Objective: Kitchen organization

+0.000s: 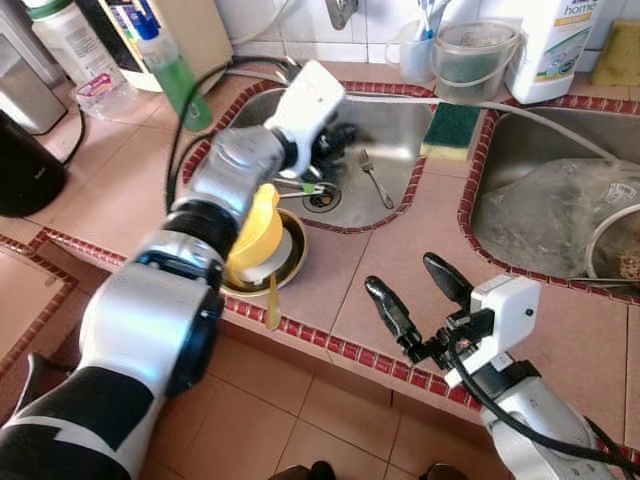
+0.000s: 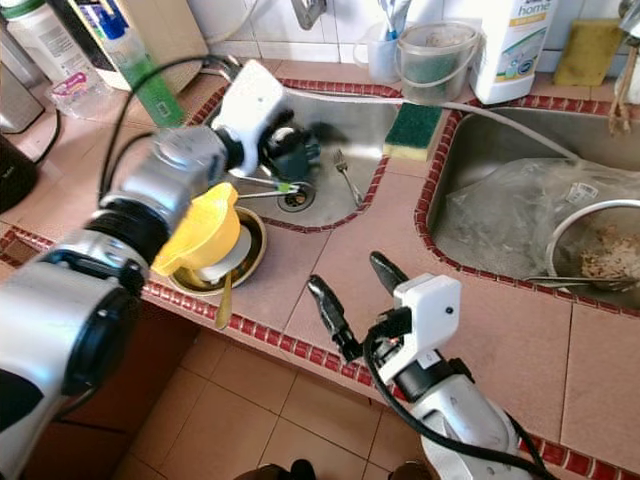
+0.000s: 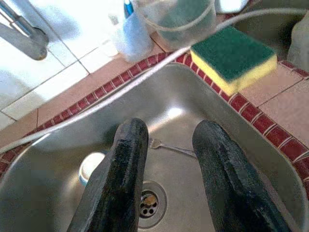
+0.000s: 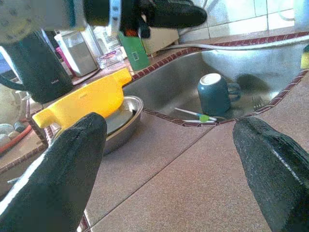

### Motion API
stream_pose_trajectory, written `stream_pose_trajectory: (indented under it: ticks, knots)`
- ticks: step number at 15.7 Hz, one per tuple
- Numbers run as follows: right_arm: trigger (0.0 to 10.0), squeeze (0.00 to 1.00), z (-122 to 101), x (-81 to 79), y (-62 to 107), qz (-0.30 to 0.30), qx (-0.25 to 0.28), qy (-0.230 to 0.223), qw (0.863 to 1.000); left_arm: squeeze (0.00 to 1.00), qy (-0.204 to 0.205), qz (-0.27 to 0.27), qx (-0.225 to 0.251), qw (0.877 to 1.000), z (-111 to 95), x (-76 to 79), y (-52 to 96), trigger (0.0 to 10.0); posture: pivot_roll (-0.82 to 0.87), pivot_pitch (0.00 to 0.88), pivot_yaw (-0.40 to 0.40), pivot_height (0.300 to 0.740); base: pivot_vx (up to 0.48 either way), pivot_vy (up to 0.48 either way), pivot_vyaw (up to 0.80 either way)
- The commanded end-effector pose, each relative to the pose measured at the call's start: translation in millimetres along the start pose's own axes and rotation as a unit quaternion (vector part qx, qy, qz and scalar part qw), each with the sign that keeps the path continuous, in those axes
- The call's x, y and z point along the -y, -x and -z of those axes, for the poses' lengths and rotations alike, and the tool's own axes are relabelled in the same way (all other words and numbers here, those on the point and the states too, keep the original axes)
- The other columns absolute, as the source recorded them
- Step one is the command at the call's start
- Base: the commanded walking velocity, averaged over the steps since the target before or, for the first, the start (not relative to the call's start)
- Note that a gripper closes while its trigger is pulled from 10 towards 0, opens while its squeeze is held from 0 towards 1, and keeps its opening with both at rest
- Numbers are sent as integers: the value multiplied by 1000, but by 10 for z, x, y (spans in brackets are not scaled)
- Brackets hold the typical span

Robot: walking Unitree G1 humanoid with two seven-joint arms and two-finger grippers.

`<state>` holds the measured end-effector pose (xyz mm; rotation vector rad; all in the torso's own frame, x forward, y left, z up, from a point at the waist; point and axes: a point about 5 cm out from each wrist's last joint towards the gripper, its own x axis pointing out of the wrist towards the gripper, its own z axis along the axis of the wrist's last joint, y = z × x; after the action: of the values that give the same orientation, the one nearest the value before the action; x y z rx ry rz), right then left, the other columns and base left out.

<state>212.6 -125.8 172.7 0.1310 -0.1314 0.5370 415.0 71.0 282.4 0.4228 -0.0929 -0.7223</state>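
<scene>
A black kettle point(image 1: 25, 160) stands on the tiled counter point(image 1: 110, 170), far out past the left arm's elbow. A green bottle point(image 1: 178, 80) leans by the wall, just beyond that arm.

The left gripper point(image 1: 335, 150) hangs above the left sink point(image 1: 390, 125). Its two black fingers point(image 3: 120, 169) are spread apart and hold nothing. Under the gripper sits a dark cup point(image 4: 215, 94), upside down on the sink floor. Beside the cup lies a thin stick with a green bit point(image 4: 200, 116), close to the drain point(image 3: 149, 203). A fork point(image 1: 375, 175) lies a little past the fingers, not touching them.

Under the left arm, on the counter, sits a metal bowl point(image 1: 295, 255) with a yellow plastic dish point(image 1: 255, 230) tipped up in it. The arm covers part of them.

A green and yellow sponge point(image 1: 452, 130) rests on the strip between the two sinks, past the left gripper. A white hose point(image 1: 560, 125) runs across behind it. By the wall stand a white cup with toothbrushes point(image 1: 415, 45), a clear tub point(image 1: 475, 50) and a big white bottle point(image 1: 550, 50).

The right gripper point(image 1: 410, 290) hovers over bare counter near the front edge. Its fingers are wide open and empty. Beyond it, the right sink point(image 1: 500, 150) holds a crumpled clear bag point(image 1: 560, 210) and a metal strainer point(image 2: 595, 255) with scraps in it.
</scene>
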Motion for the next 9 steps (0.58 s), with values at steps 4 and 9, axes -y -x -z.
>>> stream_pose_trajectory:
  ticks: [4,9]
  knots:
    - [10000,0,52,26,-51,-17,-1,0,1000,0,32,16,-1,999,96,-160,256,10000,-201,127,183,740,0,0,0]
    - [10000,0,72,69,-61,-33,-7,12,999,0,1,14,-19,1000,92,-246,641,10000,-197,100,160,740,0,0,0]
